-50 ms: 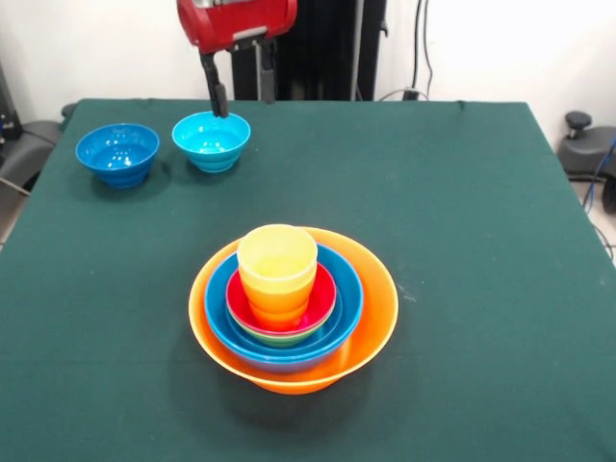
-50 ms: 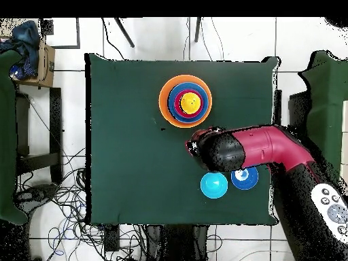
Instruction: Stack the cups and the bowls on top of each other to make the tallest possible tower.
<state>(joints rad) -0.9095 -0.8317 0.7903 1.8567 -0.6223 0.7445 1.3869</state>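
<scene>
Hanging at the top of the front view, the end effector has its two dark fingers spread apart and holds nothing. Its left finger seems to point down at the far rim of the light-blue bowl, but is well above the table and nearer the camera than the bowl; there is no contact. A darker blue bowl sits just beside the light-blue one, toward the upper left of the frame, the two close but apart.

The tower stands in the lower middle of the frame, well apart from both loose bowls. Its base is the big orange bowl; nested inside are a blue bowl, a red bowl with a green rim showing under it, and a yellow cup on an orange cup, both upright.

The coming move looks like a grasp on the light-blue bowl, which lies farther back than the end effector, so travel backward as well as down is needed. From there the tower lies down the frame and slightly right, across bare green tabletop with nothing in the way. The nearest edge is the tabletop's far one, just behind the two bowls. The darker blue neighbour is what a wide approach could nudge. In the overhead view the arm hides the end effector.
</scene>
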